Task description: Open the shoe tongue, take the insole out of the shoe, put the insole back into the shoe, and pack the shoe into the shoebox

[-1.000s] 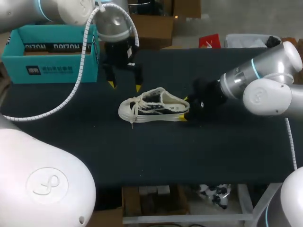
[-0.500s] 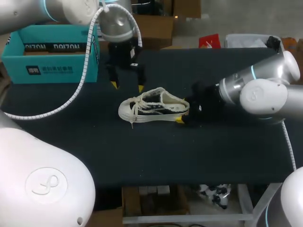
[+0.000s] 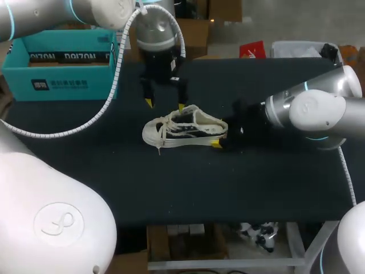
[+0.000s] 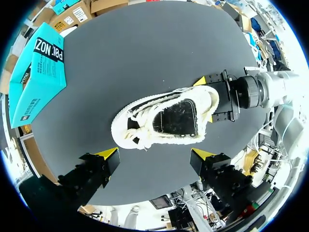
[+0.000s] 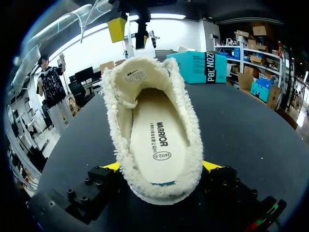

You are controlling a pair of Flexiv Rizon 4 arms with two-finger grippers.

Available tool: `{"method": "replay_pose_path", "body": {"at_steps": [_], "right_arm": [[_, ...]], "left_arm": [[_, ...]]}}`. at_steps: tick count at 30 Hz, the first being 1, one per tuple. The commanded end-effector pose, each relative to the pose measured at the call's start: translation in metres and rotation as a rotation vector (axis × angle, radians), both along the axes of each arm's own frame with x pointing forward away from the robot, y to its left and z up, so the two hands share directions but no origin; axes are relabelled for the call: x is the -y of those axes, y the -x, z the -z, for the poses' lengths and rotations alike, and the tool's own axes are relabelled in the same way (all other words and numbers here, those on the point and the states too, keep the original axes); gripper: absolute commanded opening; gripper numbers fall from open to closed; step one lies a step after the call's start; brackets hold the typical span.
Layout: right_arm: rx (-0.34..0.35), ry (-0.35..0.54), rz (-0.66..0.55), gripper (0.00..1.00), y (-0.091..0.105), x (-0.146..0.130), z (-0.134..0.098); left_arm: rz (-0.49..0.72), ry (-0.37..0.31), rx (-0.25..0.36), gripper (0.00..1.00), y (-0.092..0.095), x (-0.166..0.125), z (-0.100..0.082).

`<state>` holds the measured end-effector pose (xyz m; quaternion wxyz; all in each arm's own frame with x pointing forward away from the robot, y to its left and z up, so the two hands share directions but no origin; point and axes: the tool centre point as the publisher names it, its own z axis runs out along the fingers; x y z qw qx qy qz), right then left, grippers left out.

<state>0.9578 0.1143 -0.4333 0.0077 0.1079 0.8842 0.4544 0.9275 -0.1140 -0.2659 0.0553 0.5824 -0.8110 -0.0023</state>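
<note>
**Right gripper clamps the heel, left hangs open**

The right gripper (image 5: pixel 161 166) grips the shoe (image 3: pixel 182 128) by its heel, its yellow tips mostly hidden under the fuzzy collar. The insole (image 5: pixel 155 140) lies inside. The left gripper (image 3: pixel 165 105) points down just beyond the shoe, fingers wide apart. The shoebox (image 3: pixel 57 80) sits far left, partly covered by the left arm (image 3: pixel 85 8).

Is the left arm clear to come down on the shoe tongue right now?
Probably yes. The left gripper hangs open right above the shoe, nothing covers the tongue, and the right gripper is only at the heel.
</note>
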Motion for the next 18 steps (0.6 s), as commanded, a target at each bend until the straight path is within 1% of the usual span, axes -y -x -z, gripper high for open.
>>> {"method": "replay_pose_path", "body": {"at_steps": [1, 4, 8, 9, 10, 11, 13, 15, 18], "right_arm": [[-0.001, -0.002, 0.001, 0.0, -0.006, -0.003, 0.011], [-0.001, -0.002, 0.001, 0.0, -0.006, -0.003, 0.011], [-0.001, -0.002, 0.001, 0.0, -0.006, -0.003, 0.011], [-0.001, -0.002, 0.001, 0.0, -0.006, -0.003, 0.011], [-0.001, -0.002, 0.001, 0.0, -0.006, -0.003, 0.011], [-0.001, -0.002, 0.001, 0.0, -0.006, -0.003, 0.011], [-0.001, -0.002, 0.001, 0.0, -0.006, -0.003, 0.011], [-0.001, -0.002, 0.001, 0.0, -0.006, -0.003, 0.011], [-0.001, -0.002, 0.001, 0.0, -0.006, -0.003, 0.011]], "left_arm": [[-0.008, -0.074, 0.007, 1.0, -0.003, 0.023, 0.004], [-0.023, -0.111, 0.012, 1.0, -0.006, 0.035, 0.012], [-0.037, -0.142, 0.001, 1.0, -0.01, 0.046, 0.021], [-0.05, -0.151, 0.007, 1.0, -0.011, 0.048, 0.023], [-0.066, -0.166, 0.022, 0.98, -0.011, 0.05, 0.024], [-0.069, -0.17, 0.024, 0.95, -0.011, 0.051, 0.026], [-0.08, -0.18, 0.034, 0.93, -0.011, 0.056, 0.027], [-0.079, -0.186, 0.031, 0.83, -0.01, 0.06, 0.029], [-0.087, -0.215, 0.038, 0.81, -0.009, 0.064, 0.032]]}}
